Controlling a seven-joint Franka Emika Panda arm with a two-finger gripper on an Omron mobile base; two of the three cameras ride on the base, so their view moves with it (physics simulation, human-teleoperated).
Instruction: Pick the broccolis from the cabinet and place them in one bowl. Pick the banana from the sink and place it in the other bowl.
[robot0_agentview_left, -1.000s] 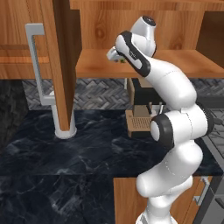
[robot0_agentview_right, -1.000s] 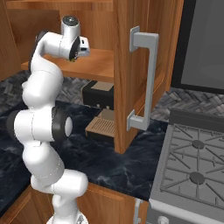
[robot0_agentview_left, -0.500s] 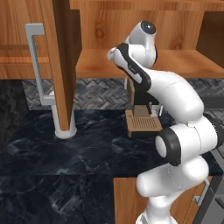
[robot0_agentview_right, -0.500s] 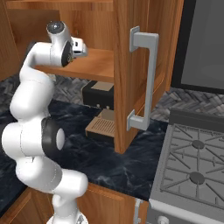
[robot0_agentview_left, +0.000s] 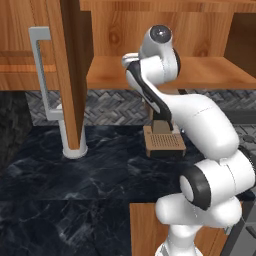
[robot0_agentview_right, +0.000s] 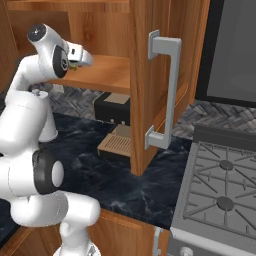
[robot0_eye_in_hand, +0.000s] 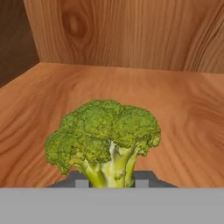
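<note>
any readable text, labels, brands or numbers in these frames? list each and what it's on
None: no legible text, label, brand or number in any view.
broccoli, held in the gripper: plain, no sticker.
cabinet door, handle and shelf: bare wood grain and grey bar, no markings.
coffee machine under the shelf: no logo visible.
stove: plain grates, no writing visible.
</note>
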